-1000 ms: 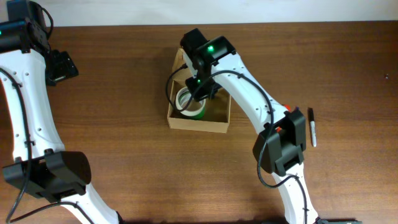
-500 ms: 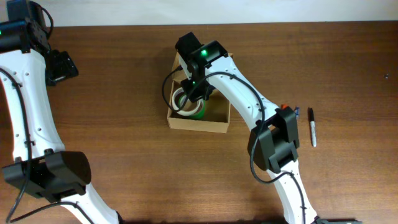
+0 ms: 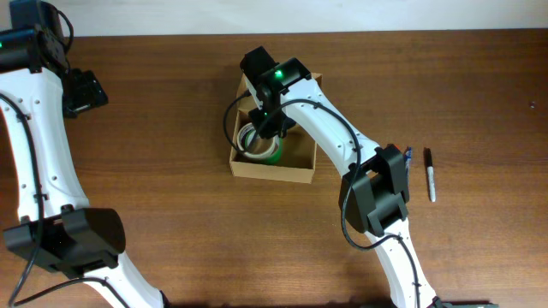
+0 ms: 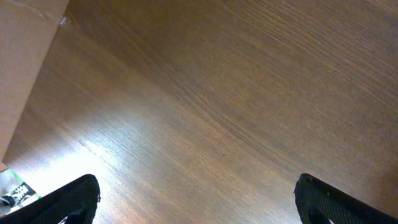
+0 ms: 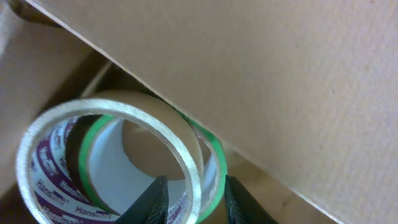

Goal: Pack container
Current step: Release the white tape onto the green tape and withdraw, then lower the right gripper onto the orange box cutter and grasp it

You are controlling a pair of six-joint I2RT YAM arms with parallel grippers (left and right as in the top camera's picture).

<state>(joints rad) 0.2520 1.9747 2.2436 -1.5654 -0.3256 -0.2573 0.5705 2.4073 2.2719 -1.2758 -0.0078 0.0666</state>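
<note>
The tan cardboard container [image 3: 291,174] sits open at the table's middle, its flap raised at the back. My right gripper [image 3: 272,128] is down inside its left half. In the right wrist view the fingers [image 5: 196,200] straddle the wall of a clear tape roll [image 5: 112,109] with a purple-printed core, and a green tape roll [image 5: 217,155] lies against it. The container's wall [image 5: 280,74] fills the upper right of that view. Both rolls show from overhead [image 3: 257,142]. My left gripper [image 3: 86,90] is open and empty over bare wood [image 4: 196,199], far left of the container.
A black marker pen [image 3: 430,175] lies on the table to the right of the container. A pale tan surface [image 4: 25,56] shows at the upper left of the left wrist view.
My right gripper has moved down a little inside the container with the tape. The left arm has not moved.
</note>
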